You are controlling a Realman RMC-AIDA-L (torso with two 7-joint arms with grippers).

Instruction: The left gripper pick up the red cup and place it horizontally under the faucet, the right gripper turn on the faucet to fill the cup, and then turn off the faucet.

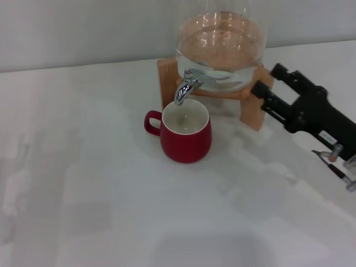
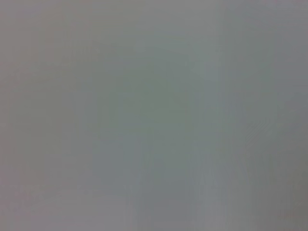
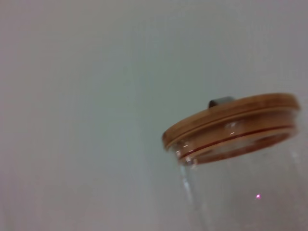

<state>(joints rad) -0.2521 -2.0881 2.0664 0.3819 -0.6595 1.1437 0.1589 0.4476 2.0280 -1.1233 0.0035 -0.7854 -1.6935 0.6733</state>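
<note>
The red cup (image 1: pixel 185 135) stands upright on the white table, its cream inside facing up and its loop handle pointing left. The chrome faucet (image 1: pixel 187 84) sticks out of the clear glass jar (image 1: pixel 220 41), and its spout ends just above the cup's far rim. To the right of the jar, my right gripper (image 1: pixel 268 80) hovers by the wooden stand's corner, open with nothing between its fingers and apart from the faucet. The left gripper is out of view; the left wrist view shows only a blank grey surface.
The jar holds water and rests on a wooden stand (image 1: pixel 253 108) at the table's back. In the right wrist view the jar's wooden lid (image 3: pixel 231 118) shows above its glass wall. A pale wall runs behind the table.
</note>
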